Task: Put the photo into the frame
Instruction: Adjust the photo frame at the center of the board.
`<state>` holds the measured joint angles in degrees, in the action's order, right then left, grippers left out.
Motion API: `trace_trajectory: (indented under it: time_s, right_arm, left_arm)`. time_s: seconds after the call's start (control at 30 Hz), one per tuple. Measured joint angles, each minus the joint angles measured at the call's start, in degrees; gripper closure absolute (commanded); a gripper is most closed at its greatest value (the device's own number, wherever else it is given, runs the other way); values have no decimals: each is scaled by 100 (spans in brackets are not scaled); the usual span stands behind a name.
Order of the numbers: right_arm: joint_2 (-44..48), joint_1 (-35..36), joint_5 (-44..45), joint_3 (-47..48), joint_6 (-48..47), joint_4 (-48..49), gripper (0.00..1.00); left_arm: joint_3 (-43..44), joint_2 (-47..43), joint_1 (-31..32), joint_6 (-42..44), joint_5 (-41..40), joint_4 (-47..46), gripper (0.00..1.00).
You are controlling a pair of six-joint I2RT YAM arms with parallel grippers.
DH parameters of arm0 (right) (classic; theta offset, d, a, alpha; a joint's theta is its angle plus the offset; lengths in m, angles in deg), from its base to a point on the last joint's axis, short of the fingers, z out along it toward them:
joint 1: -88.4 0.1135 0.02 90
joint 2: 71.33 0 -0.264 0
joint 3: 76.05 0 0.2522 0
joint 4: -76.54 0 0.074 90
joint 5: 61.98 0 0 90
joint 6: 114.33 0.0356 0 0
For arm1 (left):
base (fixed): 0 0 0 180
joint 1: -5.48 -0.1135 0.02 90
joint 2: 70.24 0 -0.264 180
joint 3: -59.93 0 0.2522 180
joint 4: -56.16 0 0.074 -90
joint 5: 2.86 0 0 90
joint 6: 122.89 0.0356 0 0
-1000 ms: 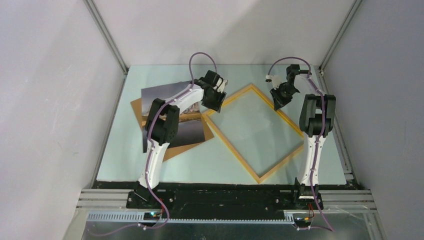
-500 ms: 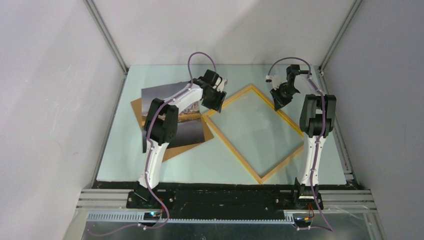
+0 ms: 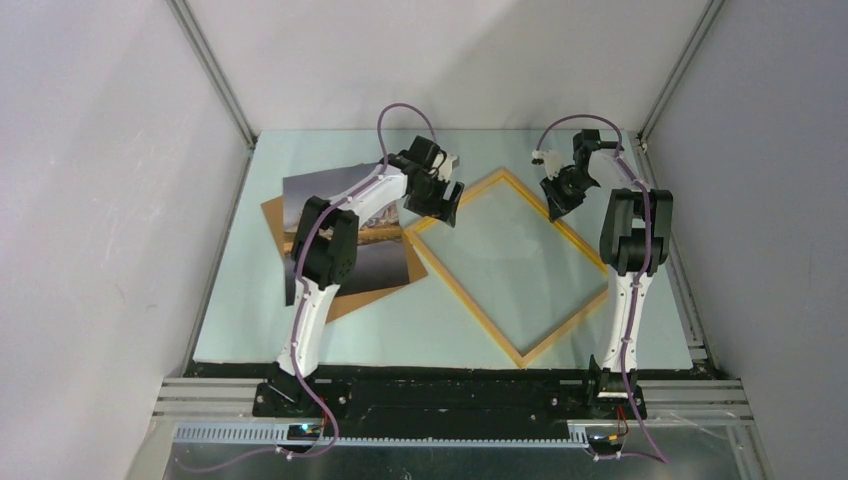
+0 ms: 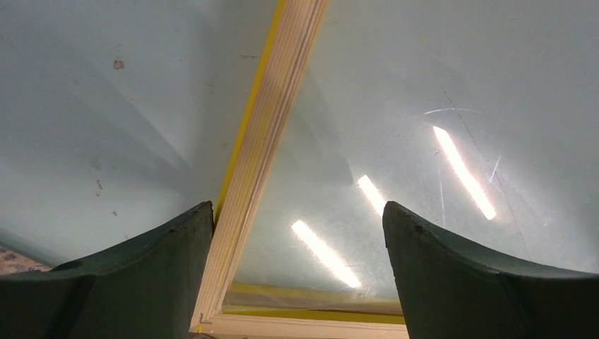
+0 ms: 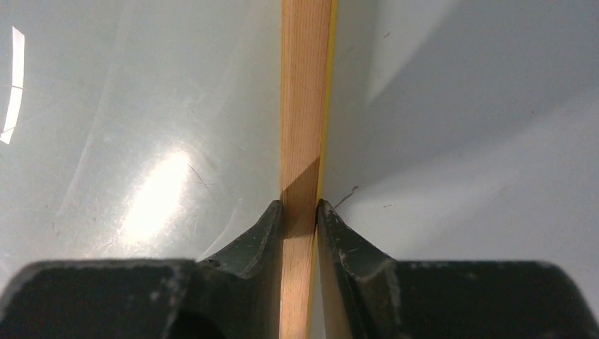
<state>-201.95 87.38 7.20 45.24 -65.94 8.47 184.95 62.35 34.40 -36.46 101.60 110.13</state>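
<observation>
The frame [image 3: 464, 297], thin with yellow-orange wooden edges, lies as a diamond on the pale table. My left gripper [image 3: 449, 205] hangs open over the frame's left corner. In the left wrist view its gripper [image 4: 297, 206] straddles a frame rail [image 4: 275, 120] that runs just beside the left finger [image 4: 141, 275], with nothing gripped. My right gripper [image 3: 553, 205] is shut on the frame's upper-right edge. In the right wrist view the gripper [image 5: 299, 205] pinches the wooden rail [image 5: 305, 85] between both fingertips. The photo [image 3: 380, 265] lies left of the frame, partly hidden under my left arm.
A brown backing board [image 3: 273, 215] lies under the photo and sticks out at its left and bottom. Grey walls close in the table on three sides. A metal rail [image 3: 690, 320] runs along the table's right edge.
My left gripper's jaws have spread wide apart at the frame's left corner. The frame, the photo and my right arm have not moved.
</observation>
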Motion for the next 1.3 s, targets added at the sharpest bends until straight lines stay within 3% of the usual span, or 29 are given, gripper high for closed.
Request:
trace_trajectory:
  time_s: [0.17, 0.37, 0.7, 1.13, 1.3]
  right_arm:
    - [46, 17, -15, -131, 164, 105, 42]
    - [205, 31, -63, -258, 413, 197, 27]
    - [1858, -111, -44, -1394, 601, 494, 25]
    - [3989, -94, 409, -4085, -328, 76, 27]
    - [4568, -4, 588, -4542, -409, 72, 27]
  left_arm:
    - [72, 96, -4, -44, 83, -2, 15]
    - [74, 173, -2, -205, 256, -4, 22]
    - [74, 175, -2, -428, 289, -11, 21]
    - [74, 175, -13, -614, 308, -28, 14]
    - [74, 175, -31, -643, 382, -31, 14]
